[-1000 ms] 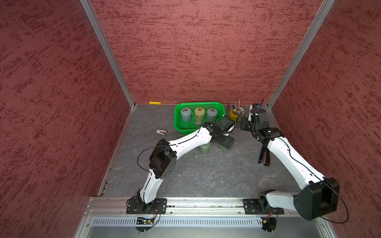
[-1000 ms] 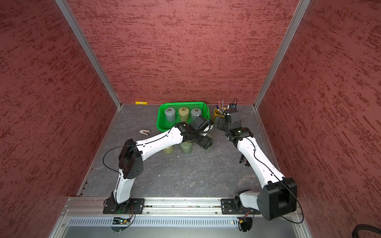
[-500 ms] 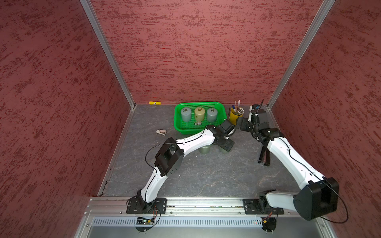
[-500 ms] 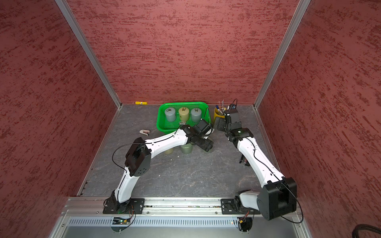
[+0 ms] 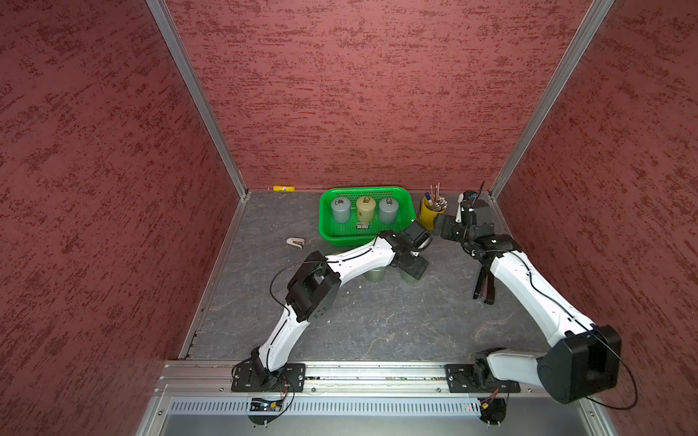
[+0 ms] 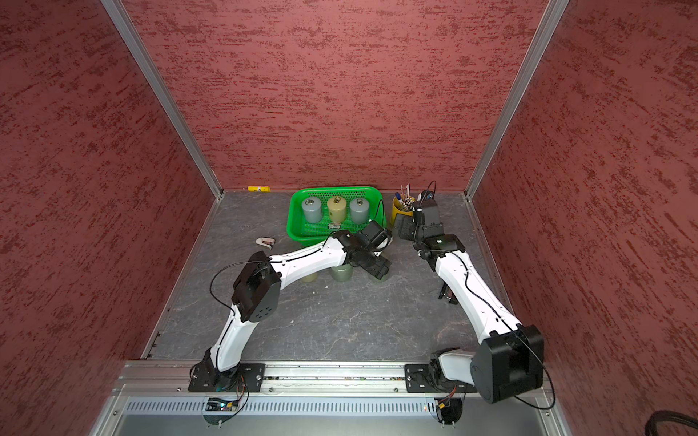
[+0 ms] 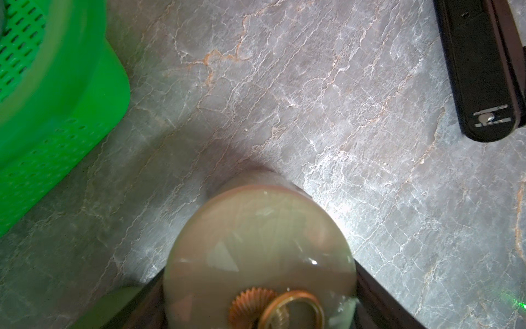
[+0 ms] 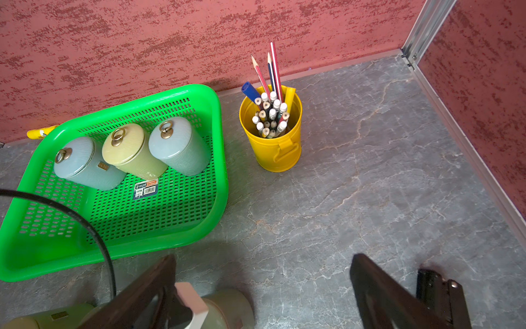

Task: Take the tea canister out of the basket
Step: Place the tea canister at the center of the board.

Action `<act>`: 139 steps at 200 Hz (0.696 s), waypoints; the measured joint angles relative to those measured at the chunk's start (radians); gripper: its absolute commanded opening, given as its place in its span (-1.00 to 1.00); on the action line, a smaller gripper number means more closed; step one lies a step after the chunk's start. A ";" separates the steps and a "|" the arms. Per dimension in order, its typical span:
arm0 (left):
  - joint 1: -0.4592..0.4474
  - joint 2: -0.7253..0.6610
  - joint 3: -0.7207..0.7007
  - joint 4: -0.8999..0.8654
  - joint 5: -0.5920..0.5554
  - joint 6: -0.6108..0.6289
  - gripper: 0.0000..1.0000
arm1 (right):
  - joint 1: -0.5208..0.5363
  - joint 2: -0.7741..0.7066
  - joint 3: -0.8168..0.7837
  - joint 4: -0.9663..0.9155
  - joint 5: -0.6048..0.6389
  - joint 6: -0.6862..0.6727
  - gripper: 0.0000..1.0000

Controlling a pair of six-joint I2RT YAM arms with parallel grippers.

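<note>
The green basket point(image 5: 406, 211) point(image 8: 216, 159) stands at the back with three lidded tea canisters in a row inside it: grey-blue point(image 5: 340, 210), yellow point(image 5: 365, 208) and grey-blue point(image 5: 388, 210). In front of the basket my left gripper point(image 5: 413, 266) point(image 7: 260, 284) is shut on a pale green tea canister point(image 7: 256, 242) with a brass ring on its lid. That canister is outside the basket, upright, at table level; I cannot tell whether it touches. My right gripper point(image 5: 445, 230) point(image 8: 263, 259) hangs open and empty beside the basket's right corner.
Two more pale canisters point(image 6: 342, 272) point(image 6: 309, 277) stand on the table under my left forearm. A yellow pen bucket point(image 5: 428, 215) point(image 8: 273, 136) is right of the basket. A black stapler point(image 5: 483, 287) point(image 7: 484, 71) lies under my right arm. A small white object point(image 5: 295, 242) lies left.
My left elbow has shifted a little to the right and the wrist has sunk slightly with the canister. The right arm has not moved.
</note>
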 measured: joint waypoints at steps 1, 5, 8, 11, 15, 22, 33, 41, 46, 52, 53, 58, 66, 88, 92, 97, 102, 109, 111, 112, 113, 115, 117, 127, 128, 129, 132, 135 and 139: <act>0.000 0.000 0.000 0.000 0.000 0.000 0.36 | 0.000 0.000 0.000 0.000 0.000 0.000 0.98; 0.000 0.000 0.000 0.001 -0.001 0.000 0.37 | 0.000 0.000 0.000 0.000 0.000 -0.001 0.98; 0.000 0.000 0.000 0.001 -0.002 0.000 0.38 | -0.001 0.000 0.000 0.000 0.000 -0.001 0.98; 0.000 0.000 0.000 0.002 -0.002 0.000 0.38 | -0.001 0.000 0.000 0.000 0.000 -0.003 0.98; 0.000 0.000 0.000 0.001 -0.005 0.000 0.39 | -0.001 0.000 0.000 0.000 0.000 -0.003 0.98; 0.000 0.000 0.000 0.001 -0.007 0.000 0.41 | -0.001 0.000 0.000 0.000 0.000 -0.005 0.98; 0.000 0.000 0.000 0.002 -0.013 0.000 0.44 | -0.001 0.003 0.000 0.000 -0.001 -0.006 0.98; 0.000 0.000 0.000 0.002 -0.016 0.001 0.48 | -0.001 0.005 0.000 0.000 -0.002 -0.007 0.98; 0.000 0.000 0.000 0.002 -0.016 0.001 0.51 | -0.001 0.007 0.000 0.000 -0.003 -0.007 0.98; 0.000 0.001 0.000 0.002 -0.017 0.001 0.53 | -0.001 0.010 0.000 0.000 -0.004 -0.007 0.98; 0.000 0.001 0.000 0.002 -0.018 0.001 0.53 | -0.001 0.010 0.000 0.000 -0.005 -0.007 0.98; 0.000 0.001 0.000 0.002 -0.019 0.001 0.54 | -0.001 0.012 0.000 0.000 -0.006 -0.007 0.98; 0.000 0.002 0.000 0.002 -0.020 0.002 0.56 | -0.001 0.014 0.000 0.000 -0.008 -0.007 0.98; 0.000 0.013 0.004 0.008 -0.021 0.007 0.60 | -0.001 0.021 0.000 0.000 -0.013 -0.007 0.98; 0.000 0.013 0.005 0.010 -0.021 0.008 0.61 | -0.001 0.021 0.000 0.000 -0.014 -0.008 0.98; 0.000 0.013 0.005 0.009 -0.022 0.008 0.64 | -0.001 0.023 0.000 0.000 -0.016 -0.008 0.98; 0.000 0.013 0.005 0.008 -0.023 0.008 0.67 | -0.002 0.023 0.000 0.000 -0.017 -0.008 0.98; 0.000 0.013 0.005 0.008 -0.023 0.008 0.68 | -0.002 0.023 0.000 0.000 -0.018 -0.011 0.98; 0.000 0.013 0.005 0.008 -0.023 0.008 0.69 | -0.002 0.023 0.000 0.000 -0.017 -0.011 0.98; 0.000 0.013 0.005 0.008 -0.023 0.008 0.68 | -0.002 0.023 0.000 0.000 -0.018 -0.011 0.98; 0.000 0.013 0.005 0.008 -0.023 0.008 0.69 | -0.002 0.023 0.000 0.000 -0.018 -0.012 0.98; 0.000 0.013 0.005 0.008 -0.023 0.009 0.69 | -0.002 0.023 0.000 0.000 -0.018 -0.013 0.98; 0.000 0.013 0.005 0.008 -0.023 0.009 0.70 | -0.002 0.023 0.000 0.000 -0.018 -0.013 0.98; 0.000 0.013 0.005 0.008 -0.023 0.009 0.74 | -0.002 0.023 0.000 0.000 -0.018 -0.015 0.98; 0.000 0.013 0.005 0.008 -0.023 0.009 0.75 | -0.002 0.023 0.000 0.000 -0.018 -0.015 0.98; 0.000 0.013 0.005 0.008 -0.023 0.009 0.75 | -0.002 0.023 0.000 0.000 -0.018 -0.015 0.98; 0.000 0.014 0.005 0.008 -0.023 0.009 0.78 | -0.002 0.023 0.000 0.000 -0.018 -0.016 0.98; 0.000 0.014 0.005 0.008 -0.023 0.009 0.81 | -0.002 0.023 0.000 0.000 -0.018 -0.017 0.98; 0.000 0.014 0.005 0.008 -0.024 0.010 0.83 | -0.003 0.023 0.000 0.000 -0.018 -0.018 0.98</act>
